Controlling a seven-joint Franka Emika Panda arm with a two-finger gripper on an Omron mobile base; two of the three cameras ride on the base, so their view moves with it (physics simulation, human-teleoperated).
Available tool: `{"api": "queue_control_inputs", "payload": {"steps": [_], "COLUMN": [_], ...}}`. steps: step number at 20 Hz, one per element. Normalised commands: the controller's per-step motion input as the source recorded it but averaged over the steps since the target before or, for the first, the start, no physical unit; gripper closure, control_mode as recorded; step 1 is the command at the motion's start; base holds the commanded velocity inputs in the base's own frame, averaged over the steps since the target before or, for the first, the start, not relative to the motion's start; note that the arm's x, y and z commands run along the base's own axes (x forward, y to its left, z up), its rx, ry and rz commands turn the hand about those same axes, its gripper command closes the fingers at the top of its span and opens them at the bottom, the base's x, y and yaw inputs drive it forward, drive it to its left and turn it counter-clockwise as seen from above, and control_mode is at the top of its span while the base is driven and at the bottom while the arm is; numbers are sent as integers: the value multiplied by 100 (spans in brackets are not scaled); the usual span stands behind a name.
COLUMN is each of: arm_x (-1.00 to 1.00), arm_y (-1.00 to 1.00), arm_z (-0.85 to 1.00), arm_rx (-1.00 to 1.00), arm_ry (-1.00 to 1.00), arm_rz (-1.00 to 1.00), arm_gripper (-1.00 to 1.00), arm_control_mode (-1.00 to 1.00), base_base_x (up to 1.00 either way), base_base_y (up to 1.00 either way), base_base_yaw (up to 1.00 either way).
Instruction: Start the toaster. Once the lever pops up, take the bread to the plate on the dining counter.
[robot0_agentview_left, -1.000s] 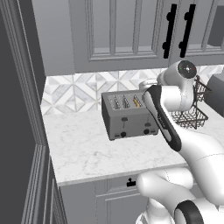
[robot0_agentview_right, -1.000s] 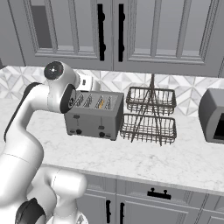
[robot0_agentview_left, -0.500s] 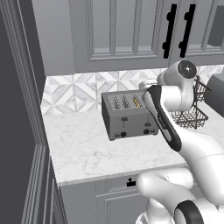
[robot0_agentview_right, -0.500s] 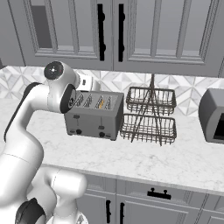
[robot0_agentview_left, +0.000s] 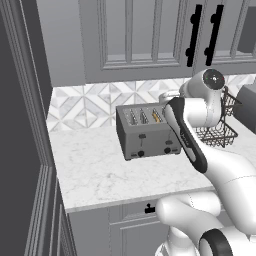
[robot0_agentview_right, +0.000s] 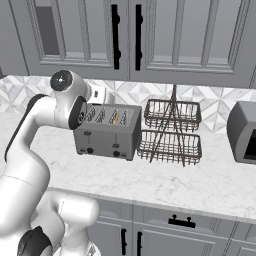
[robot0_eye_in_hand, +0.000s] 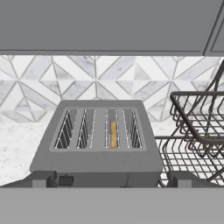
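boxy grey brushed-metal toaster (robot0_eye_in_hand: 96, 144) | thin golden-crust bread slice (robot0_eye_in_hand: 113, 134) in third slot | gripper (robot0_eye_in_hand: 112, 178) released, above toaster front

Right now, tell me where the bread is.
The bread sits in the toaster, in the third slot from the left in the hand view, showing as a golden edge. The wire basket stands just right of the toaster.

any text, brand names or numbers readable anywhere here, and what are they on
None readable: no words, brands or numbers in any view.
toaster: plain grey front with black levers and knobs, no markings legible.
wire basket: no label.
grey appliance at right: no visible text.
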Motion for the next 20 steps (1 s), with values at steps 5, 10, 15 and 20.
{"api": "queue_control_inputs", "payload": {"steps": [5,10,15,20], "arm_x": [0,0,0,0], "arm_y": [0,0,0,0], "arm_z": [0,0,0,0], "arm_rx": [0,0,0,0], "arm_ry": [0,0,0,0], "arm_rz": [0,0,0,0], "arm_gripper": [-100,-100,-100,-100], "arm_control_mode": [-100,-100,-100,-100], "base_base_x": [0,0,0,0], "base_base_y": [0,0,0,0], "base_base_yaw": [0,0,0,0]}}
